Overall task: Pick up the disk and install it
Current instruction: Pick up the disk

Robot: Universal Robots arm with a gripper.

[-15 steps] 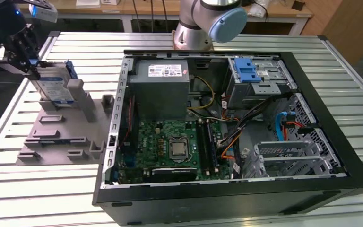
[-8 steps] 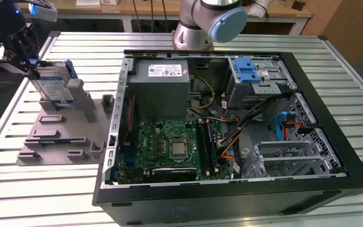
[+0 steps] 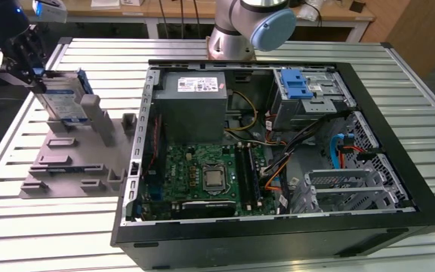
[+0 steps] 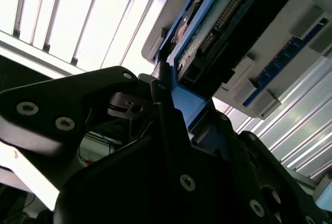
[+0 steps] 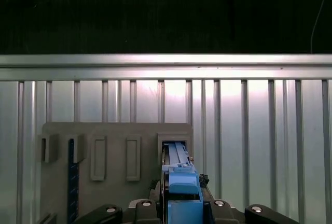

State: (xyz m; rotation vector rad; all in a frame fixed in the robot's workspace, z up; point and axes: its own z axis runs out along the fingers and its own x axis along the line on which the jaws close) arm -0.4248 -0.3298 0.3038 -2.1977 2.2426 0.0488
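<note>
The disk point(image 3: 60, 99) stands upright on edge at the exterior view's left, silver-grey with a white-and-blue label and a blue frame. Its lower end is at a slot of the grey holder block point(image 3: 74, 158). My gripper point(image 3: 40, 79) is at the disk's upper end, shut on the blue frame. In the second wrist view the black fingers point(image 4: 166, 89) clamp the blue edge of the disk point(image 4: 207, 32). The first wrist view looks down along the disk point(image 5: 181, 193) to the holder's slot point(image 5: 174, 143).
The open computer case point(image 3: 399, 221) lies on the slatted metal table point(image 3: 21, 226), to the exterior view's right of the holder. Inside are a power supply point(image 3: 195, 105), a motherboard point(image 3: 210, 173) and a silver cage with a blue latch point(image 3: 305, 90). The arm's base point(image 3: 240, 28) stands behind the case.
</note>
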